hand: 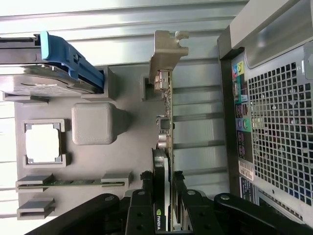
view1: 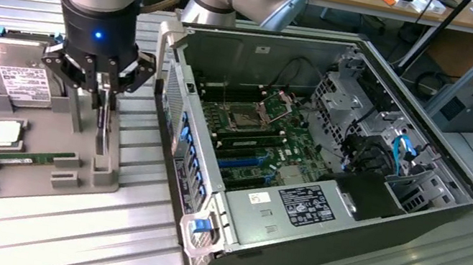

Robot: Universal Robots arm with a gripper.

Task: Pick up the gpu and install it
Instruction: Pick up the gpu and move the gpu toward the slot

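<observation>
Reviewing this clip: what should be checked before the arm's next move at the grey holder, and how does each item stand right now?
1. Grip: the end effector has its fingers against both faces of the gpu, a thin black card with a silver metal bracket: ok.
2. Card attitude: standing on edge, upright at the grey plastic holder tray: ok.
3. Card lifted free of its holder slot: cannot tell.
4. Neighbours: silver hard drive with white label and narrow green memory stick lie apart from the fingers: ok.
5. Black computer case open, green motherboard exposed: ok.
</observation>
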